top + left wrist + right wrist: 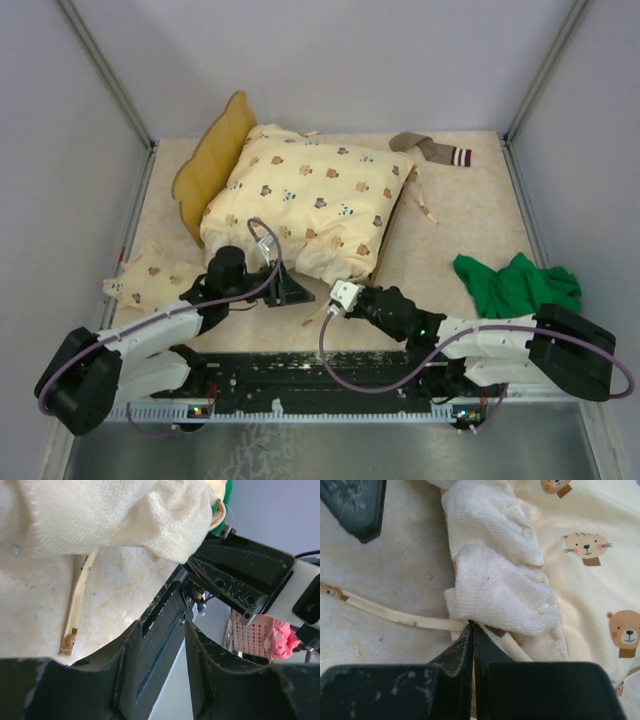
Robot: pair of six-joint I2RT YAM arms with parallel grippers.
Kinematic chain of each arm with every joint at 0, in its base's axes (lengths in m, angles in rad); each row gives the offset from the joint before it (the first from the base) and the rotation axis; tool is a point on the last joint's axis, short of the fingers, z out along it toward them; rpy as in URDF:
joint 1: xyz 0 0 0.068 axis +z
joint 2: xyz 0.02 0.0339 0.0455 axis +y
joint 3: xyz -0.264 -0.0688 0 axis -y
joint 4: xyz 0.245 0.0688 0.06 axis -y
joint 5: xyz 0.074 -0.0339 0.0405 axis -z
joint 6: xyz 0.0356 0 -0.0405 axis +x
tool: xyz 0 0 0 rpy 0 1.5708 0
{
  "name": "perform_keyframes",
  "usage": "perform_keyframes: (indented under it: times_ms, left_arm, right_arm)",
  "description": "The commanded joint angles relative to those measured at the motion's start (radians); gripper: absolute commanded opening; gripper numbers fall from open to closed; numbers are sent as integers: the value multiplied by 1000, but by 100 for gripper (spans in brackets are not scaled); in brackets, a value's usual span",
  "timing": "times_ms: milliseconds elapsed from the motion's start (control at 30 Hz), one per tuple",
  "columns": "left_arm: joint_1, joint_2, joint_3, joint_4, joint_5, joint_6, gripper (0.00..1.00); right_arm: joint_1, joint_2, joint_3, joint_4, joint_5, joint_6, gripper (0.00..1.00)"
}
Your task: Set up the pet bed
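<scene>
The pet bed (213,160) sits just beyond my pincers: the left gripper (290,286) is released and empty, the right gripper (472,626) is clenched with its tips at the hem of the cream quilt (310,195), which covers the bed mid-table, headboard showing at its left.

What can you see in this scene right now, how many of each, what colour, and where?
pet bed: one, tan wood, far left, mostly under the quilt
quilt: one, cream animal print, over the bed
pillow: one, cream animal print, near left
sock: one, brown with a striped cuff, far right
green cloth: one, near right
table: one, beige marbled
left gripper: one, black, open, by the quilt's near edge
right gripper: one, black, shut, at the quilt's near edge
</scene>
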Motion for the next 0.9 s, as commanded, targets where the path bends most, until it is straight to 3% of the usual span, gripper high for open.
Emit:
perform_keyframes:
  times_ms: [0, 100, 200, 333, 400, 533, 733, 867]
  left_arm:
    - [-42, 66, 41, 157, -10, -20, 40]
    - [-64, 133, 49, 284, 17, -62, 41]
    - [-96, 179, 87, 263, -24, -35, 43]
    - [-130, 205, 95, 232, -109, 87, 24]
    - [-149, 206, 89, 220, -159, 199, 20]
    - [-200, 200, 12, 371, -192, 413, 39]
    - [-219, 266, -2, 470, -279, 579, 44]
    - [-246, 339, 13, 489, -359, 709, 41]
  right_arm:
    - [16, 17, 63, 46, 54, 105, 0]
    - [31, -8, 43, 66, 60, 223, 0]
    - [47, -5, -9, 157, 50, 208, 0]
    - [48, -6, -36, 176, 33, 159, 0]
    - [48, -19, -37, 163, 26, 159, 0]
    - [47, -38, -42, 151, 28, 159, 0]
    - [48, -47, -35, 138, 29, 177, 0]
    - [47, -57, -40, 130, 39, 171, 0]
